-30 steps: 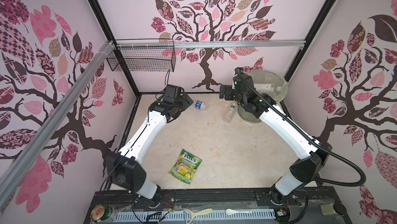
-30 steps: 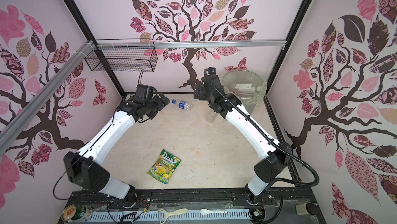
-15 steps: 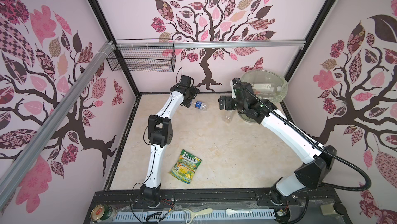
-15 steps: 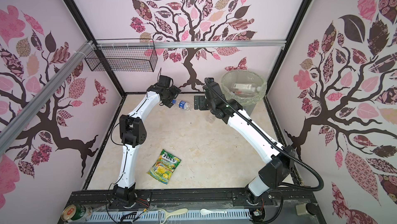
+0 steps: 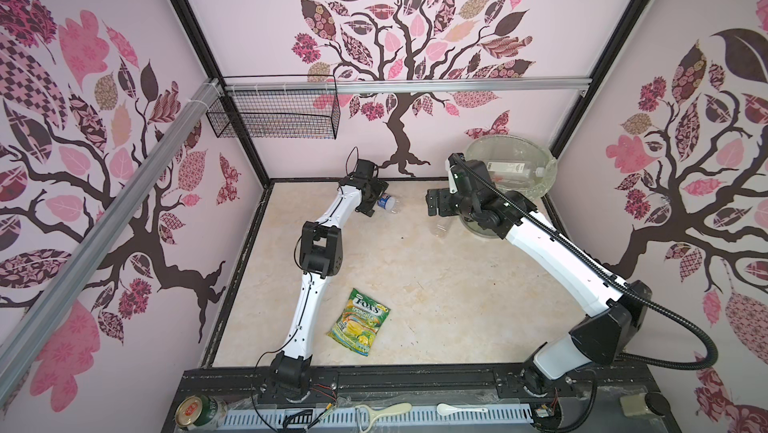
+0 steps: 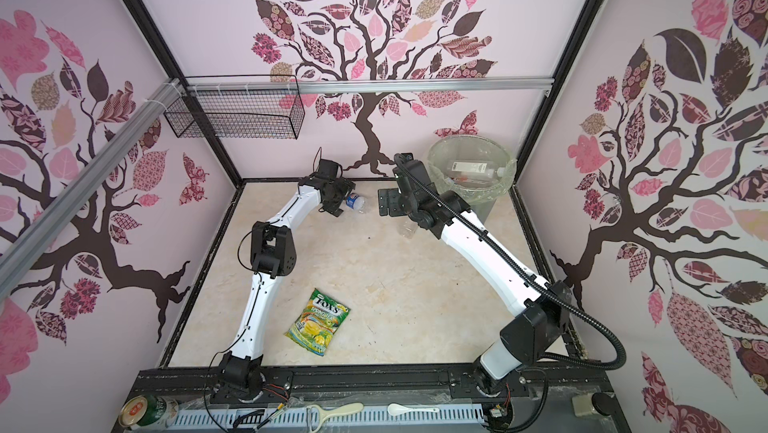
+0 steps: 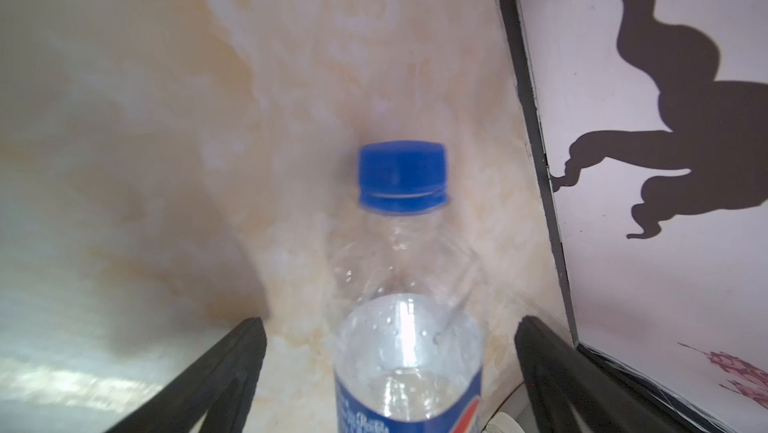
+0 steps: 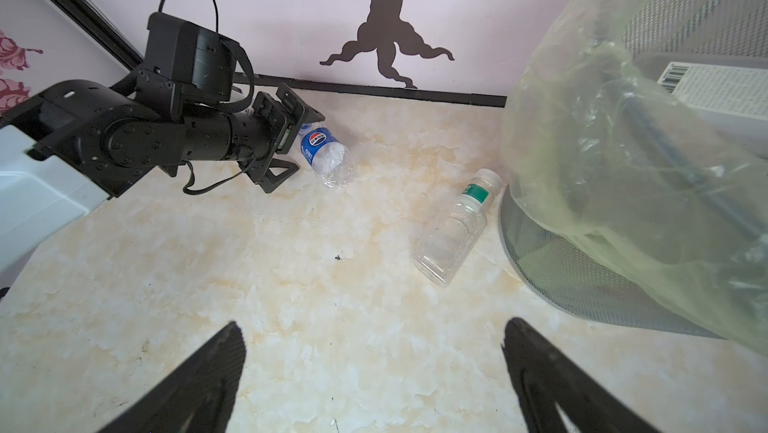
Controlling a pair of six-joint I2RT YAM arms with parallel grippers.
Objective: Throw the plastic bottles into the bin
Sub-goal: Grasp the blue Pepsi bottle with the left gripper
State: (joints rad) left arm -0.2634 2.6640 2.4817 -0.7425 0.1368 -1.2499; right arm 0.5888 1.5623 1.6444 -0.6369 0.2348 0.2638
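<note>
Left wrist: blue-capped bottle (image 7: 409, 368) lies inside left end effector (image 7: 390, 320), jaws spread, ungripped.
Tip: clench mid-body, squarely, before lifting.

The green-yellow candy bag (image 5: 359, 323) reads "FOX'S" in large letters with "SPRING TEA" beneath, legible in both top views. The blue-labelled bottle (image 8: 322, 150) carries a round red, white and blue Pepsi emblem, and its white script is too blurred to read. On the large clear bottle (image 8: 715, 90) inside the bin (image 8: 582, 169), a white label shows a barcode and print too small to read.
</note>
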